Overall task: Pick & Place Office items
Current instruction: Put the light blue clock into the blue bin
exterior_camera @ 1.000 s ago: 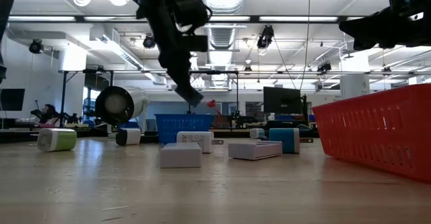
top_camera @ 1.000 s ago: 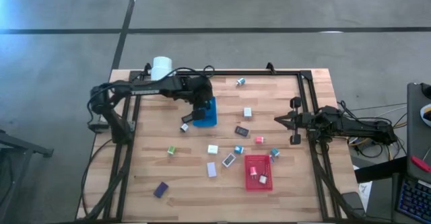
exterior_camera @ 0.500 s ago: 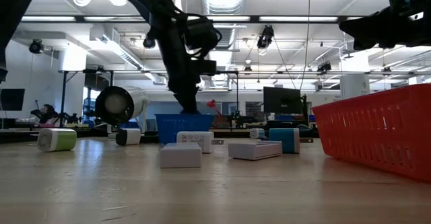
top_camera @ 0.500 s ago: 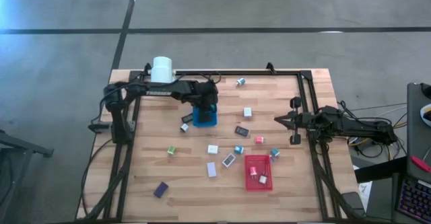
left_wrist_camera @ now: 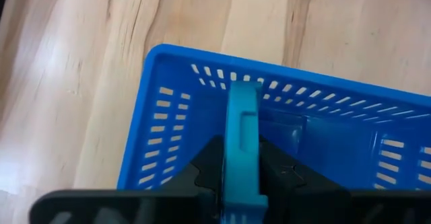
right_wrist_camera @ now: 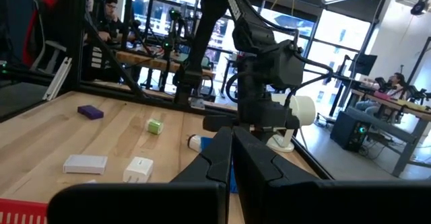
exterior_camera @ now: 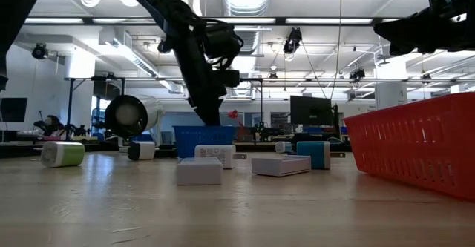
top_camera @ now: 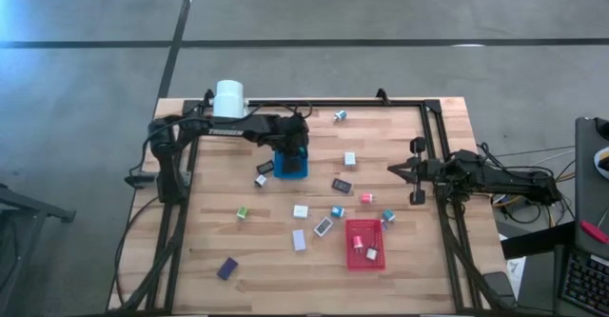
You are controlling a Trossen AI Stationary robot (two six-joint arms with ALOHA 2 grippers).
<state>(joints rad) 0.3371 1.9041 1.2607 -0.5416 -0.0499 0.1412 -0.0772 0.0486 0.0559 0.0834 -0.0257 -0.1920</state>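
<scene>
My left gripper [top_camera: 289, 153] hangs over the blue tray [top_camera: 291, 169], pointing steeply down, shut on a flat teal piece [left_wrist_camera: 242, 140]. In the low view its fingers [exterior_camera: 212, 117] dip behind the blue tray's rim [exterior_camera: 202, 133]. Other office items lie flat on the wood: white [top_camera: 349, 158], black [top_camera: 341, 185], pink-red [top_camera: 366, 198], green [top_camera: 242, 213], purple [top_camera: 226, 267]. My right gripper [top_camera: 392, 169] waits shut at the table's right side, level, with nothing in it [right_wrist_camera: 232, 143]. My left gripper pinches the teal piece's two broad faces [left_wrist_camera: 241, 183] between its two fingers, coming from above and pointing steeply down. The piece stands on edge, and its free end [left_wrist_camera: 244, 89] reaches down inside the blue tray. Whether it touches the tray's floor, I cannot tell.
A red tray [top_camera: 365, 256] with two small pieces in it stands near the front right. A white cylinder [top_camera: 229, 97] sits at the far left corner. A black frame [top_camera: 433, 117] runs along the table's edges. Bare wood lies at the near left.
My left gripper has come down with the teal piece toward the blue tray, shifting a little toward the table's right edge, and its fingers now reach behind the tray's rim. It has stayed shut on the piece.
</scene>
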